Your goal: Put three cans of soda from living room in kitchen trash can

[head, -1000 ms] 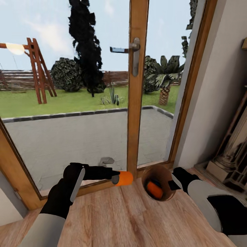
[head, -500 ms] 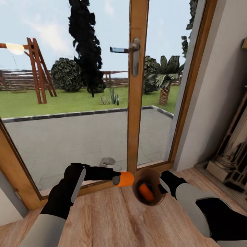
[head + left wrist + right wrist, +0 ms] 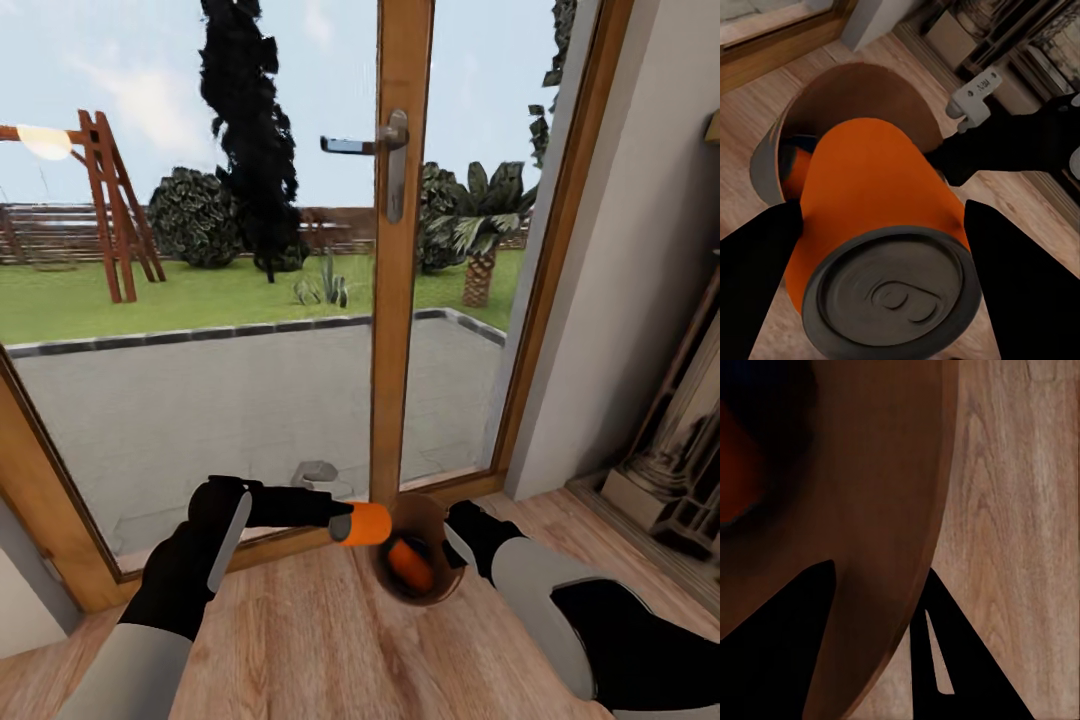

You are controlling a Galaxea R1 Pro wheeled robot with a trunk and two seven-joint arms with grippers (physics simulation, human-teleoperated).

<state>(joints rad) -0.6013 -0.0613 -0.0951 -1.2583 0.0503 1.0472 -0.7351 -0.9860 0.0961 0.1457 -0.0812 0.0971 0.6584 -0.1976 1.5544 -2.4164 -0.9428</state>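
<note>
My left gripper (image 3: 345,522) is shut on an orange can of soda (image 3: 364,522), held sideways above the floor with its grey top (image 3: 892,298) toward the wrist camera. The tash can (image 3: 432,515) hangs tilted, mouth toward that can, its rim almost touching the can's far end. My right gripper (image 3: 460,533) is shut on the bin's rim; in the right wrist view both fingers (image 3: 956,660) pinch the brown wall (image 3: 877,495). Another orange can (image 3: 410,565) lies inside the bin. A bit of blue (image 3: 799,141) shows inside too.
A wood-framed glass door (image 3: 400,300) with a metal handle (image 3: 392,150) stands right behind the grippers, garden beyond. A pale wall (image 3: 640,250) and a stone fireplace base (image 3: 670,470) stand at the right. Wood-plank floor (image 3: 330,640) lies below.
My right gripper has carried the tilted tash can leftward, from well right of the door post to right beside the held orange can. The left arm has stayed put.
</note>
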